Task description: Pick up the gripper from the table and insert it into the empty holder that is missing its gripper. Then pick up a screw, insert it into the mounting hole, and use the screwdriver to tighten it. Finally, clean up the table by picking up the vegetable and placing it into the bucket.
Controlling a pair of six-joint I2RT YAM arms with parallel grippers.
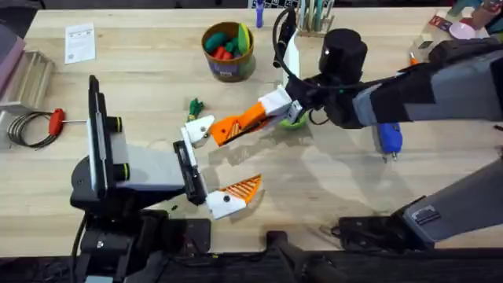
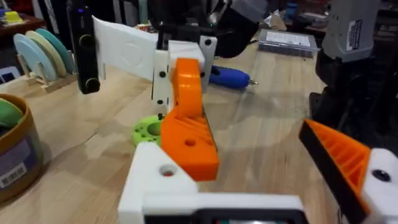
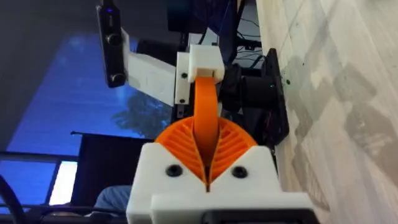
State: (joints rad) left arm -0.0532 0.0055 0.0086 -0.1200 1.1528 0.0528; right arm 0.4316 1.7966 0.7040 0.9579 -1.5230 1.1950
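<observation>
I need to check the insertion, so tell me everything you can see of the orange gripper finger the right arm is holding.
The gripper finger is a ribbed orange plastic wedge, narrow at one end and broad at the other, with a small round hole in its broad part. The right gripper is shut on the narrow end, its ribbed pads on both sides. It hangs above the table, tilted, with its broad end against the white holder on the left arm. I cannot tell whether it is fully seated.

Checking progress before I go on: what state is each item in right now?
the gripper: clamped in the right gripper, laid against the holder.
the holder: no screw seen.
the screwdriver: lying on the table, unheld.
the vegetable: on the table, outside the bucket.
the bucket: upright, toys inside.
</observation>
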